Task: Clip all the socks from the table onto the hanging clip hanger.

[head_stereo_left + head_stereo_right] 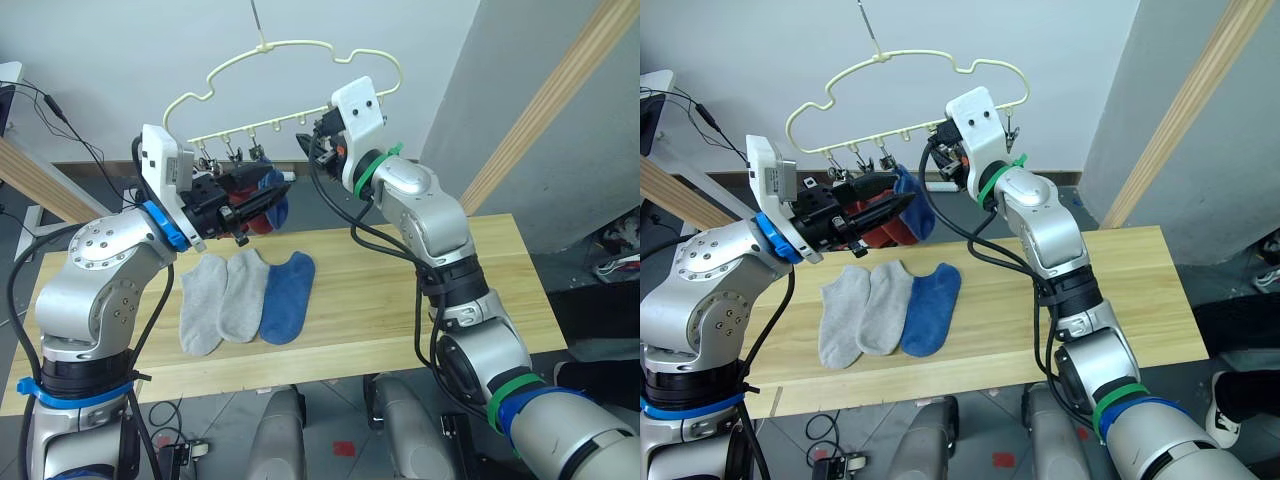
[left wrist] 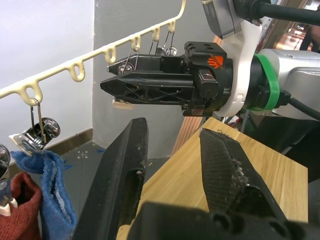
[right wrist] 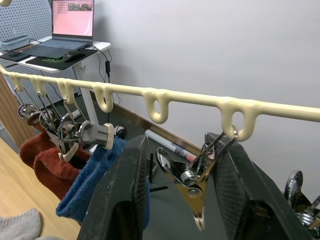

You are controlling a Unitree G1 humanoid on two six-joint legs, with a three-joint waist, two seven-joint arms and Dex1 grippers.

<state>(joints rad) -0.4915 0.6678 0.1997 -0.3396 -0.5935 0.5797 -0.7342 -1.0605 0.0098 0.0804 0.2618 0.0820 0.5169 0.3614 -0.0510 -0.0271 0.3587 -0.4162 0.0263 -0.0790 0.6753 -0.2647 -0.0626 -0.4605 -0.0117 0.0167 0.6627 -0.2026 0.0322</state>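
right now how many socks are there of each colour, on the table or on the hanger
Light grey fabric ankle socks, flat on the pale wood table: 2
Blue socks, one on the table, one clipped up: 2
Rust red socks, clipped up: 2
Total: 6

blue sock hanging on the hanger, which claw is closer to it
Left. The left claw is right beside the hung blue sock, open. The right claw is further along the clip hanger, open around an empty clip.
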